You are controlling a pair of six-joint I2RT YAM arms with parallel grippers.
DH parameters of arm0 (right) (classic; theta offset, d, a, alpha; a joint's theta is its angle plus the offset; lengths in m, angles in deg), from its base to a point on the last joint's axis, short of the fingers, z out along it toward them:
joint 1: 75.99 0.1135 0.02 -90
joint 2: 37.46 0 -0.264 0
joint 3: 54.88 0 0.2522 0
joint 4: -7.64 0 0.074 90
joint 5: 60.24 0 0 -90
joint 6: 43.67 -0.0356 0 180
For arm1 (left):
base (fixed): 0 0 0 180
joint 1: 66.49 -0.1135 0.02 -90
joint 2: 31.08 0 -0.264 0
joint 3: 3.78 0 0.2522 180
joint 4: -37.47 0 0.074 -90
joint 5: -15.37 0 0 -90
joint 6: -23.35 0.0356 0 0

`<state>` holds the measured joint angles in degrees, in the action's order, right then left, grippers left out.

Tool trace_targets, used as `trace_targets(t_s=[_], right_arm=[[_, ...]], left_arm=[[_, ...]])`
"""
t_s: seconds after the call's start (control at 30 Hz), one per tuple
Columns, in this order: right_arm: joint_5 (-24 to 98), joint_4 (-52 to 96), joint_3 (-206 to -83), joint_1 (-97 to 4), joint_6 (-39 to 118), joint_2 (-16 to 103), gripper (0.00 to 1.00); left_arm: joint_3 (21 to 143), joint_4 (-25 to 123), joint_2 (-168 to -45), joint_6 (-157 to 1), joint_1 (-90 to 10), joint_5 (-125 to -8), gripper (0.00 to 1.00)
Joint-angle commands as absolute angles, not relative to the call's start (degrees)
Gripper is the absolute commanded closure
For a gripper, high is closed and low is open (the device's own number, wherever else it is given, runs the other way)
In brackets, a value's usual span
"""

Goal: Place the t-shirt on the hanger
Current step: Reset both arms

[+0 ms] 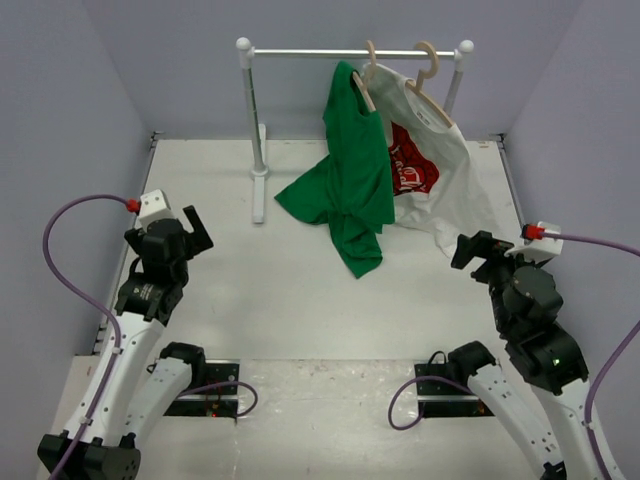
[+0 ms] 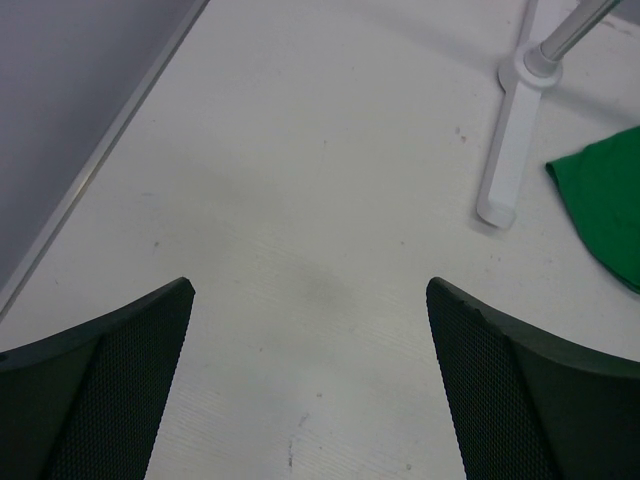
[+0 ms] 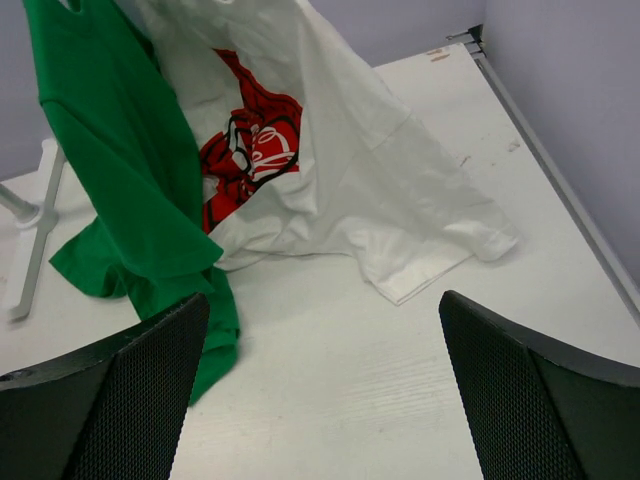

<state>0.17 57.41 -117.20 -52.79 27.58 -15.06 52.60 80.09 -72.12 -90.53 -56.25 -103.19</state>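
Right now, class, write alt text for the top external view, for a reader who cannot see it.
A plain green cloth t-shirt hangs from a pale wooden hanger on a white metal rail, its bottom resting on the white table, beside a white t-shirt with a red graphic. The left gripper and right gripper are open and empty.

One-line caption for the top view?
Green t-shirt draped from hanger on rail, trailing onto table; left gripper and right gripper open, apart from it.
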Motion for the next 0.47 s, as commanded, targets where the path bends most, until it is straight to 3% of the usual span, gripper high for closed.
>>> trace_targets(t_s=[0.0, 0.43], right_arm=[[-2.39, 56.36, -115.58, -52.87, 26.52, -14.76, 0.01], [-3.37, 55.94, -114.43, -52.87, 23.55, -12.06, 0.01]], left_arm=[[51.08, 77.3, -71.29, -88.08, -54.53, -101.6, 0.0], [50.25, 76.37, -69.67, -87.19, -53.66, -100.78, 0.0]])
